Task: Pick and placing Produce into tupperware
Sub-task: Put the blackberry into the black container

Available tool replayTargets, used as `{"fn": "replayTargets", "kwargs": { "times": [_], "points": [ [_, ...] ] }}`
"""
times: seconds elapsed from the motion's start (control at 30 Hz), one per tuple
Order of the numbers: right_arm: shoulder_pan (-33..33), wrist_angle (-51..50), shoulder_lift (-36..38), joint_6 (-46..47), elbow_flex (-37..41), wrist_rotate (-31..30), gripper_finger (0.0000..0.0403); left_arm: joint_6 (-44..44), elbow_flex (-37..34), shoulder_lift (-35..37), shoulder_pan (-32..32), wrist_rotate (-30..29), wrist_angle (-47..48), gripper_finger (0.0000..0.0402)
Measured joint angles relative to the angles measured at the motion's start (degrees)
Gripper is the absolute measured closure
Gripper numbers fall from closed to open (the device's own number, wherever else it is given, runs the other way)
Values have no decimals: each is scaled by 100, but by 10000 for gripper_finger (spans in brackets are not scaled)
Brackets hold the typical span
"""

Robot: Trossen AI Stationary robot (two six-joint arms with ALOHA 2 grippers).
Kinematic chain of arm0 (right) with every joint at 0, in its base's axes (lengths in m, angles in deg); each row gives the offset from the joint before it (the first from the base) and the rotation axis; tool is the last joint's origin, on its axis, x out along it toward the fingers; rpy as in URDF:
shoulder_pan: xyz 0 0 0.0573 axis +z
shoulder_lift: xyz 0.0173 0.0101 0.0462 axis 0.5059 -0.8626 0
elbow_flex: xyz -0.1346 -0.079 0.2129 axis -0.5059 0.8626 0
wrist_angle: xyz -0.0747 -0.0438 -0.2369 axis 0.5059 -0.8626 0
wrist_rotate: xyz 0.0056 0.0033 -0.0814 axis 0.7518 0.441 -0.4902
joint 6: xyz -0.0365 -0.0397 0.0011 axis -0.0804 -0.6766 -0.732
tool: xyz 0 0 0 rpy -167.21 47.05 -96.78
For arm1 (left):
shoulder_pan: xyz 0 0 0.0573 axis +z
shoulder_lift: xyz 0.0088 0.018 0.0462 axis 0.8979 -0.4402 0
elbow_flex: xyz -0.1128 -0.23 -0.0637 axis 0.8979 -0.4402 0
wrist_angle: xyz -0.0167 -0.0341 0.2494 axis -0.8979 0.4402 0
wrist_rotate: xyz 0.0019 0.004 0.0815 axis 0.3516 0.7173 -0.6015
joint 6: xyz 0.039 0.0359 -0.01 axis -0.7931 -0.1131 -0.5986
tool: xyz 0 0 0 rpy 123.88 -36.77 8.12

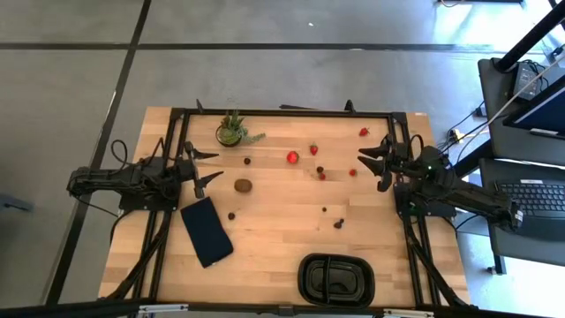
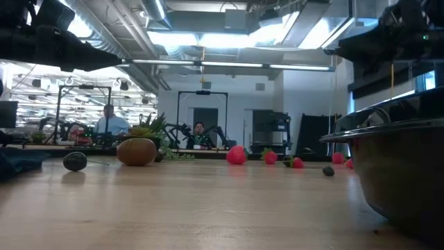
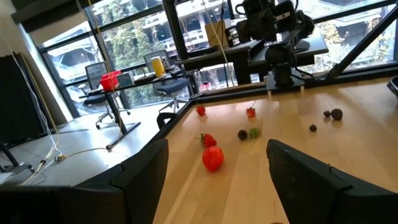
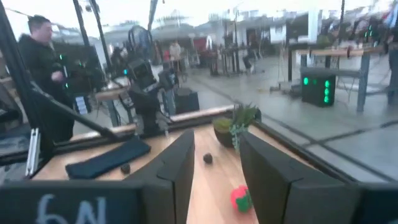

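The produce lies scattered on the wooden table: a brown kiwi (image 1: 243, 185) (image 2: 137, 151), red strawberries (image 1: 292, 157) (image 1: 313, 149) (image 1: 364, 132) (image 3: 212, 158) and small dark berries (image 1: 231, 215) (image 1: 338, 223) (image 2: 75, 161). The black compartmented tupperware (image 1: 335, 278) (image 2: 406, 173) sits at the near edge, right of centre. My left gripper (image 1: 208, 168) (image 3: 214, 177) hovers open above the table's left side, just left of the kiwi. My right gripper (image 1: 371, 163) (image 4: 217, 174) hovers open at the right side, near a strawberry (image 1: 352, 172) (image 4: 240, 198). Neither touches anything.
A spiky green potted plant (image 1: 231, 132) (image 4: 233, 127) stands near the far edge. A flat navy slab (image 1: 207, 231) (image 4: 109, 158) lies near the left arm's base. A black frame (image 1: 282, 112) rims the table. People (image 4: 40, 62) show in the room behind.
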Motion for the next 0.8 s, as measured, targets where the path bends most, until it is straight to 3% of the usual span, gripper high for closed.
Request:
{"fn": "replayTargets", "kwargs": {
  "times": [0.43, 0.67, 0.8],
  "points": [
    [763, -2185, -2334, -543, -2292, -39, 273, 0, 0, 0, 0, 0, 7, 137],
    [1233, -3983, -3699, 450, -3692, -835, 273, 26, 0, 0, 0, -1, 42, 137],
    [1425, -4940, -4356, 1092, -4267, -915, 273, 26, 0, 0, 0, 0, 42, 137]
  ]
}}
